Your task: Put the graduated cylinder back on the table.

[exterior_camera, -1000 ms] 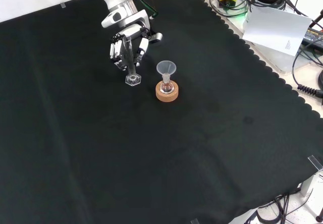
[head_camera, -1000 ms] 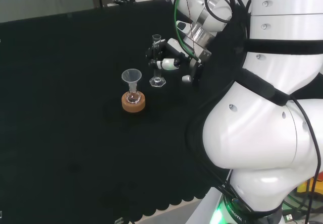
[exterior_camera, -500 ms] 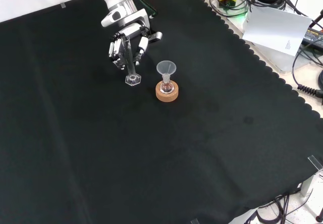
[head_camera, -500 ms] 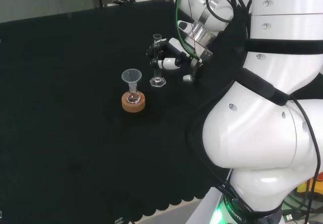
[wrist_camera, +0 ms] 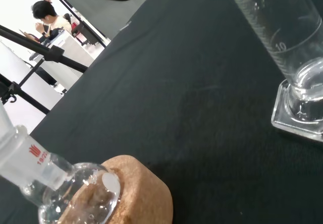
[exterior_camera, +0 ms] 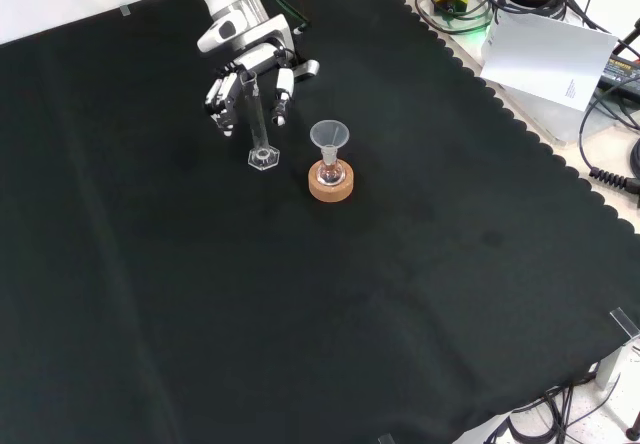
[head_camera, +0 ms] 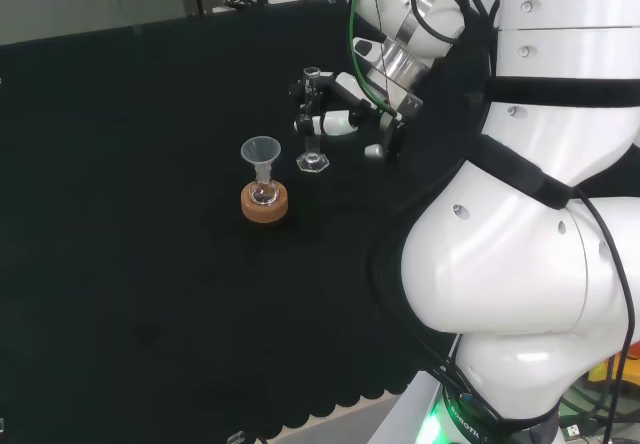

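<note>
— Where is the cylinder (exterior_camera: 260, 124)?

— It stands upright on the black cloth (exterior_camera: 400, 294), its flat foot down, just in front of the hand (exterior_camera: 245, 89). The fingers (exterior_camera: 283, 94) are spread and nearly straight on either side of the tube, so the hand looks to have let go; nothing is pinched.

— Why set it there?

— Probably so it rests clear of the small flask with a funnel (exterior_camera: 329, 136) in its neck, which sits on a cork ring (exterior_camera: 331, 183) just beyond the fingertips, to one side of the cylinder. The two are near but not touching, which leaves room for the fingers to draw away without knocking either.

— Anything hard to make out?

— Whether a finger brushes the glass cannot be told from the head view, where the cylinder (head_camera: 312, 124) overlaps the hand (head_camera: 335, 114). In the wrist view the cylinder (wrist_camera: 282, 37) is cut off above its markings, and the flask (wrist_camera: 60, 188) is cut at the edge. Whether either vessel holds liquid is unclear.
</note>
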### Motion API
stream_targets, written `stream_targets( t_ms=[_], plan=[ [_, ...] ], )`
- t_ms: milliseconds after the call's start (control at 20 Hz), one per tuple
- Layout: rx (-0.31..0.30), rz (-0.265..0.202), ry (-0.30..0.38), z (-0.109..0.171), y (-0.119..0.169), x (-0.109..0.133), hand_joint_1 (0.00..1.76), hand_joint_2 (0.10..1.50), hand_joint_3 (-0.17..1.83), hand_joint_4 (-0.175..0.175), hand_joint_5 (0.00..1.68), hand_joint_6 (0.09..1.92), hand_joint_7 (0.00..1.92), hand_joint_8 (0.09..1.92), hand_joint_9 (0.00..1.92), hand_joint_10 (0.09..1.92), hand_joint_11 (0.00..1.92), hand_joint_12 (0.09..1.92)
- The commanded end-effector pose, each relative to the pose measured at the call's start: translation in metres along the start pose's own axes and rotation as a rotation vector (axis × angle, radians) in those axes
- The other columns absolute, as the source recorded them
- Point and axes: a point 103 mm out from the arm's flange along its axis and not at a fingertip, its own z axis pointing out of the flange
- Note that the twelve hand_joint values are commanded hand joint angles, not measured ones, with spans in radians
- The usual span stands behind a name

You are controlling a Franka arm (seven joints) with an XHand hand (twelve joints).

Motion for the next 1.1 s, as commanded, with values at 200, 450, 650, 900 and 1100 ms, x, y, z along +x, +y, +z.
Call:
stream_targets(
  t_ms=[200, 450, 650, 900, 1100],
  plan=[
    [-0.021, 0.018, -0.029, -0.023, -0.006, 0.002, 0.73, 0.89, -0.17, -0.089, 0.32, 0.27, 0.18, 0.71, 0.63, 0.09, 0.1, 1.42],
    [-0.07, 0.023, -0.056, -0.051, -0.018, 0.013, 0.73, 0.88, -0.17, -0.09, 0.34, 0.2, 0.17, 0.71, 0.63, 0.09, 0.1, 1.42],
    [-0.091, 0.024, -0.104, -0.077, -0.029, 0.03, 0.73, 0.89, -0.17, -0.091, 0.35, 0.19, 0.18, 0.72, 0.63, 0.09, 0.1, 1.42],
    [-0.111, 0.022, -0.168, -0.11, -0.047, 0.064, 0.73, 0.89, -0.17, -0.089, 0.35, 0.17, 0.16, 0.71, 0.62, 0.09, 0.08, 1.43],
    [-0.127, 0.036, -0.231, -0.133, -0.064, 0.096, 0.74, 0.88, -0.17, -0.085, 0.33, 0.13, 0.11, 0.7, 0.56, 0.09, 0.03, 1.45]
  ],
)
